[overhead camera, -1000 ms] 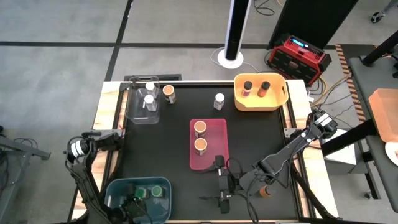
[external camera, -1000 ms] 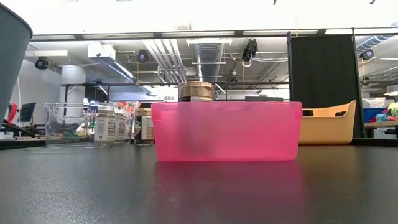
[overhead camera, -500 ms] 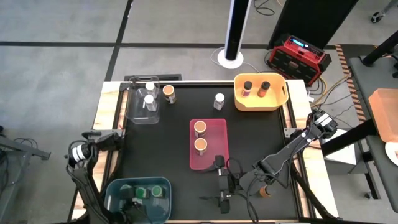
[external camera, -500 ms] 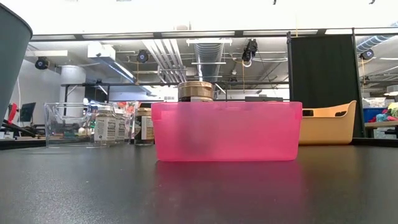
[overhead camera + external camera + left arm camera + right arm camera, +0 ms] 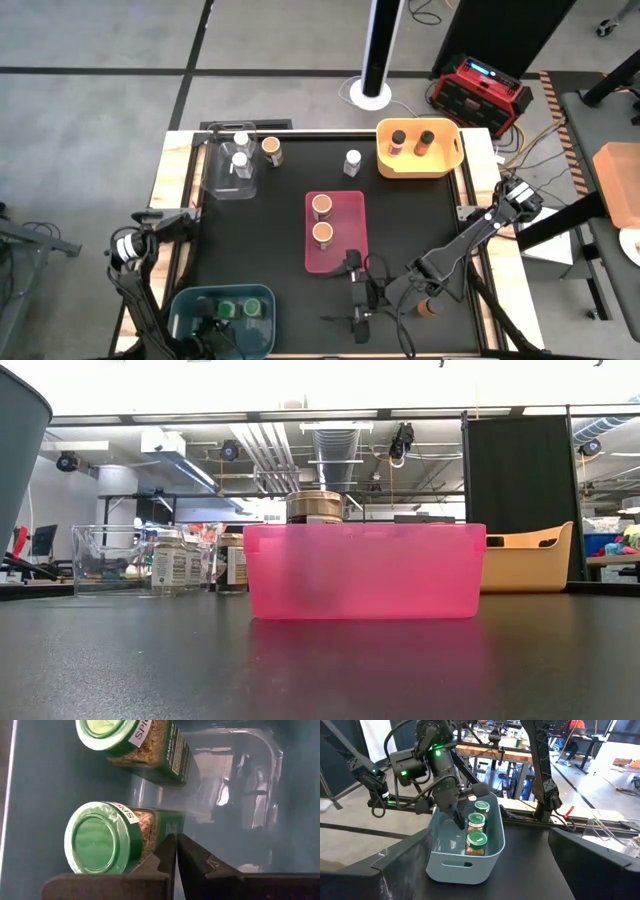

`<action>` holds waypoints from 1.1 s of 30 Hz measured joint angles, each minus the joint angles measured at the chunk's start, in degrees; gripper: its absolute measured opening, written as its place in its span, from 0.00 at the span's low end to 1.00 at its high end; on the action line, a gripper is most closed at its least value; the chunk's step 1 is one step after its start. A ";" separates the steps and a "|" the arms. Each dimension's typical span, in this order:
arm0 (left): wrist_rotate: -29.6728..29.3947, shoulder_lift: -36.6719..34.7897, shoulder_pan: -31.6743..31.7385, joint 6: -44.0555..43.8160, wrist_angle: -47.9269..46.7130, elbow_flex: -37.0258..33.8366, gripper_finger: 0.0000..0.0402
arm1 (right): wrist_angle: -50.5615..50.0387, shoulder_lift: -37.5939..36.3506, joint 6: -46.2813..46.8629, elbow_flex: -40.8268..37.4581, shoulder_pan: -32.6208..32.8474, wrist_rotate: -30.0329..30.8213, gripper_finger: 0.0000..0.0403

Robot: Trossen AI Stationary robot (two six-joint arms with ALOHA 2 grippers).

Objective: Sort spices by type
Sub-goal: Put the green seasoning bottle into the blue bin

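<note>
Black tabletop carries four bins, each evidently meant for one lid colour. Nearest, the blue bin [image 5: 222,312] holds three green-lidded jars [image 5: 477,838]; the left gripper [image 5: 457,820] reaches down into it beside them, fingers pressed shut on nothing, so it looks to have just dropped a jar off. At the same near edge, the right gripper [image 5: 358,300] lies low on the table with its fingers spread wide and empty, aimed toward the blue bin. A dark-lidded jar [image 5: 428,307] stands loose just beside the right arm, probably the next one to fetch. Further in, the pink bin [image 5: 335,263] holds two orange-lidded jars. At the far side, the clear bin [image 5: 222,186] holds two white-lidded jars, another orange-lidded jar [image 5: 271,149] stands just outside it, and a white-lidded jar [image 5: 352,160] stands alone in the open. The yellow bin [image 5: 420,166] holds two dark-lidded jars. Three jars are thus unsorted.
</note>
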 joint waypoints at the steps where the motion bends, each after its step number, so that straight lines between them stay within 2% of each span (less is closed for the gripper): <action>1: 0.00 0.00 0.00 0.00 0.02 -0.02 0.00 | 0.00 -0.01 0.00 0.00 0.00 0.00 0.97; 33: -0.92 -0.04 0.02 -0.50 -1.54 -2.89 0.00 | 0.02 0.00 -0.02 0.00 0.00 0.00 0.97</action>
